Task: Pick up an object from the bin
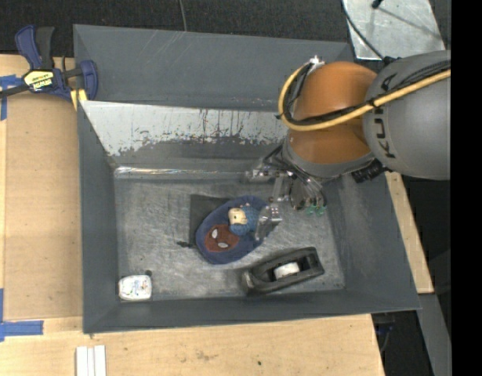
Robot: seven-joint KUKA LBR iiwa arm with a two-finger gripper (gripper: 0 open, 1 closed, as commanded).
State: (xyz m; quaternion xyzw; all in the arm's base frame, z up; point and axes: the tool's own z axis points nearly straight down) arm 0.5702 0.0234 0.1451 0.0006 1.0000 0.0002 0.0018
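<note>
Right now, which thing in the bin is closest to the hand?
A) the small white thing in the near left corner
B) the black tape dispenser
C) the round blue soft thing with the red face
C: the hand sits at the right edge of the blue soft thing, while the black tape dispenser lies apart from it toward the near wall and the small white thing lies far to the left.

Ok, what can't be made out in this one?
- Blue round thing, camera view: right edge covered by the pincer, so contact is unclear.
- Small white thing in the near-left corner: too small to identify.
- Bin floor at back right: hidden under the arm's orange cover.
</note>
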